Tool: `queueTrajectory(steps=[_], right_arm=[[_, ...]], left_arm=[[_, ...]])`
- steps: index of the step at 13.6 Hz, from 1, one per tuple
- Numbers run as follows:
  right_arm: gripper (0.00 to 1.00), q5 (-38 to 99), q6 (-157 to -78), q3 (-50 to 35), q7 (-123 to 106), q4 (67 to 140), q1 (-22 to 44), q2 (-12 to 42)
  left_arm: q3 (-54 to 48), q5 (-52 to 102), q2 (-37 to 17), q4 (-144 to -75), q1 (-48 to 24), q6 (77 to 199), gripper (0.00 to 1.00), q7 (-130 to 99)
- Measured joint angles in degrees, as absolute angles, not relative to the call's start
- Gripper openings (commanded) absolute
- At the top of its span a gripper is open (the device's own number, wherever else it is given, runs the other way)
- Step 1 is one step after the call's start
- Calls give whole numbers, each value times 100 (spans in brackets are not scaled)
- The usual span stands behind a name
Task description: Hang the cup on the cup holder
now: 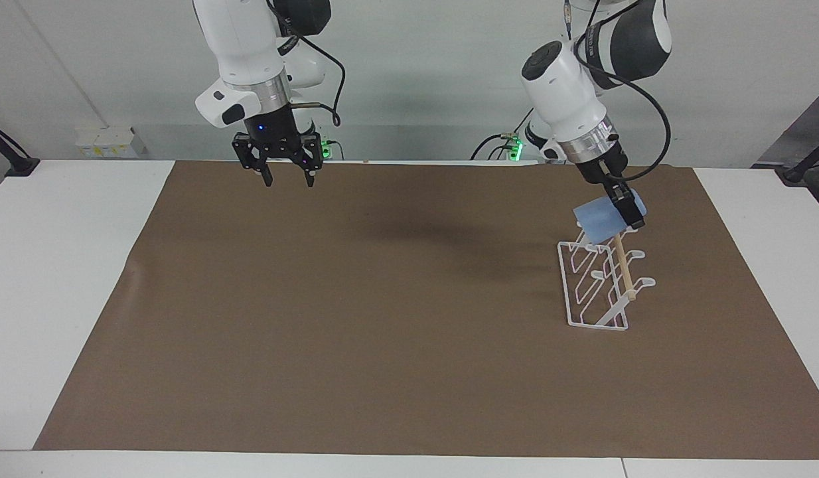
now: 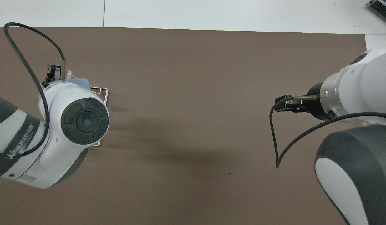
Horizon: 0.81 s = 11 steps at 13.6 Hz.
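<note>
1. The cup (image 1: 602,221), a small light-blue matte tumbler without a handle, is being held tilted in the air, clamped between the fingers of the left gripper (image 1: 627,207).
2. The cup is being held over the end of the cup holder (image 1: 598,285) that lies farther from the robots, and it looks to be still well above the wooden dowel (image 1: 623,267) there.
3. The cup holder, a white wire rack with looped prongs, is being carried by the brown mat (image 1: 383,318) on the worktop (image 1: 51,265), toward the left arm's end.
4. The right gripper (image 1: 287,178) is being held waiting above the mat, toward the right arm's end, with its fingers apart and nothing between them.
</note>
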<state>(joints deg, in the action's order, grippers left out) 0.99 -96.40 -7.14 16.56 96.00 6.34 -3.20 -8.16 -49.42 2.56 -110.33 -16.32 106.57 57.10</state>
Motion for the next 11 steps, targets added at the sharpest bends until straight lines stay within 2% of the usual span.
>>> queueTrajectory(steps=[3,6,11], right_arm=[[83,98,-9574,-715,1656,9679,613,-353],[100,98,-9574,-716,1656,9816,454,-400],[100,98,-9574,-718,1656,9842,354,-424]], left_arm=[[-828,-5781,-81,-11049,-1791,10673,0,5589],[-833,-6342,-294,-11067,-1929,10616,0,5536],[-831,-7089,-854,-11102,-2063,10026,0,5032]])
